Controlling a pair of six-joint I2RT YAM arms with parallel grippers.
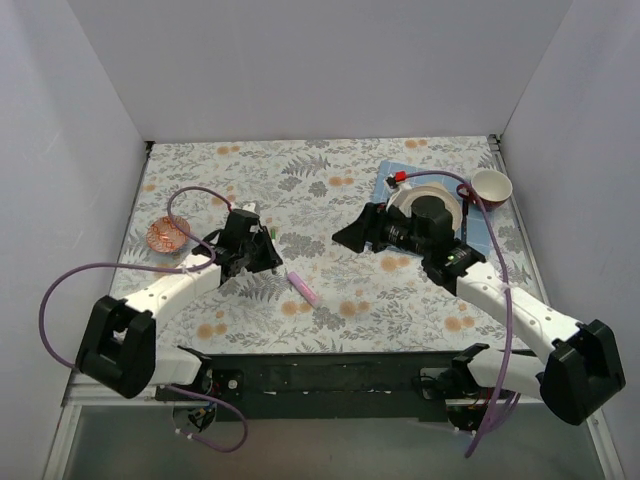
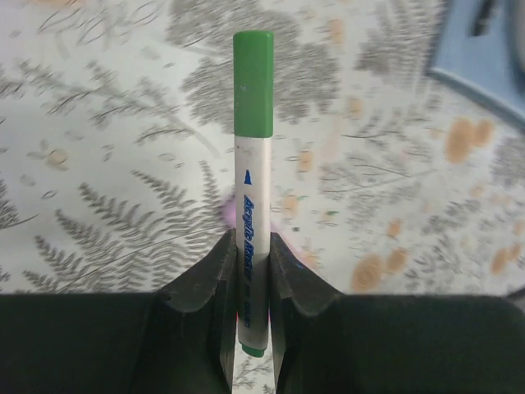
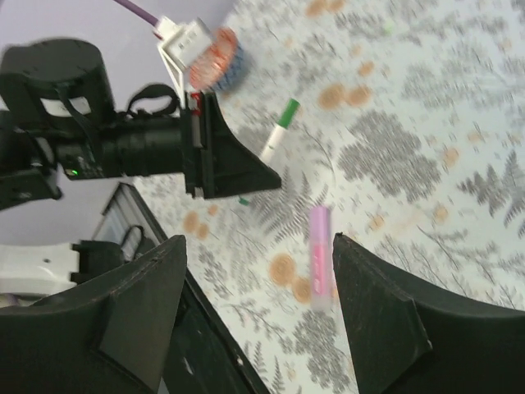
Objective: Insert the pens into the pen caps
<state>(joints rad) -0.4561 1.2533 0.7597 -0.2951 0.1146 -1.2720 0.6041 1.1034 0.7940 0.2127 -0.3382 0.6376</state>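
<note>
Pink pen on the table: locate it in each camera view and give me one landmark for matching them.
Top external: the pink pen lies below centre, just right of the left gripper.
Left wrist: only a faint pink blur behind the held green-capped pen; cannot confirm it.
Right wrist: lower centre, framed by the open right gripper.
Shared landmark: the left gripper, shut on the green-capped pen, appears in all three views.

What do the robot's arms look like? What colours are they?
The left arm and right arm are white tubes with chunky black joints. A purple cable loops along each. The left gripper and right gripper have black wedge-shaped fingers.
</note>
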